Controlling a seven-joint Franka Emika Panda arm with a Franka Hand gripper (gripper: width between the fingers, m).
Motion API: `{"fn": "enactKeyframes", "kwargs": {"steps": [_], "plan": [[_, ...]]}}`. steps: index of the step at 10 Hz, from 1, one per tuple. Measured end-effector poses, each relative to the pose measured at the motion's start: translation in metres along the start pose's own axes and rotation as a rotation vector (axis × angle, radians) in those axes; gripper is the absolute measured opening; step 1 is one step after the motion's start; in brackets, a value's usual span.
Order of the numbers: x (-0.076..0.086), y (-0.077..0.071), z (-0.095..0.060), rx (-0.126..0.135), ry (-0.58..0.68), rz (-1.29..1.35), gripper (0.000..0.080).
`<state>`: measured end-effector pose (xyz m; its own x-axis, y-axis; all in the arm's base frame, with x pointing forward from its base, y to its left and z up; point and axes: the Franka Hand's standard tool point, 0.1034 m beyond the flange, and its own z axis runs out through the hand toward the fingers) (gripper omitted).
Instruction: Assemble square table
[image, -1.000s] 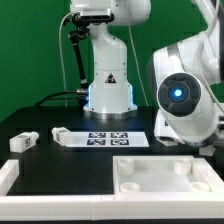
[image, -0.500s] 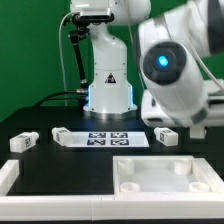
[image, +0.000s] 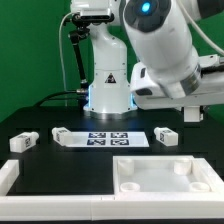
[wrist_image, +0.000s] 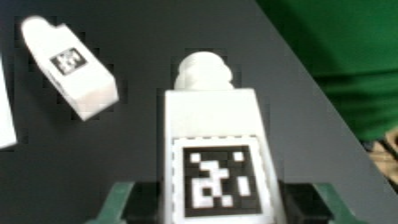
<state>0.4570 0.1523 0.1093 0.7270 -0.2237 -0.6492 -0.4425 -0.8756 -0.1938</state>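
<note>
The jaws clamp one white leg (wrist_image: 214, 130), apparently raised off the surface; the square top (image: 160, 186) lies in the foreground with no leg fitted; another leg (image: 165, 135) lies loose beside the marker board (image: 112, 138); almost all the assembly is left.

Counter (image: 60, 160): black, matte, flat. It runs the full width of the exterior view; its surface also shows dark in the wrist view.

Marker board (image: 112, 138): thin, white, lying flat on the counter about midway across and toward the far side. It carries several black-and-white square tags, grouped near its centre. The print is too small to read.

Border rail (image: 6, 178): low, white, along the whole near edge of the exterior view and up its left side.

Backdrop (image: 30, 50): plain green, behind the counter's far edge. It appears again in the wrist view (wrist_image: 347, 50).
</note>
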Motion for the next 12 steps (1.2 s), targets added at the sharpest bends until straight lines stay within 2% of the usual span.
{"fn": "enactKeyframes", "kwargs": {"steps": [1, 2, 3, 4, 5, 6, 8, 9, 10, 11, 12], "plan": [[0.008, 0.002, -0.004, 0.007, 0.054, -0.035, 0.029], [0.026, 0.007, -0.017, 0.025, 0.124, -0.069, 0.029], [0.033, 0.011, -0.044, 0.028, 0.156, -0.104, 0.029], [0.046, 0.009, -0.071, 0.045, 0.226, -0.141, 0.029], [0.056, 0.005, -0.09, 0.006, 0.333, -0.196, 0.029], [0.058, 0.001, -0.091, 0.014, 0.434, -0.197, 0.029], [0.059, 0.005, -0.088, 0.014, 0.55, -0.198, 0.029], [0.067, 0.005, -0.092, -0.001, 0.652, -0.221, 0.029], [0.074, 0.011, -0.092, -0.076, 0.723, -0.289, 0.029], [0.078, 0.01, -0.104, -0.123, 0.749, -0.335, 0.029], [0.082, -0.011, -0.121, -0.137, 0.847, -0.382, 0.029]]}}
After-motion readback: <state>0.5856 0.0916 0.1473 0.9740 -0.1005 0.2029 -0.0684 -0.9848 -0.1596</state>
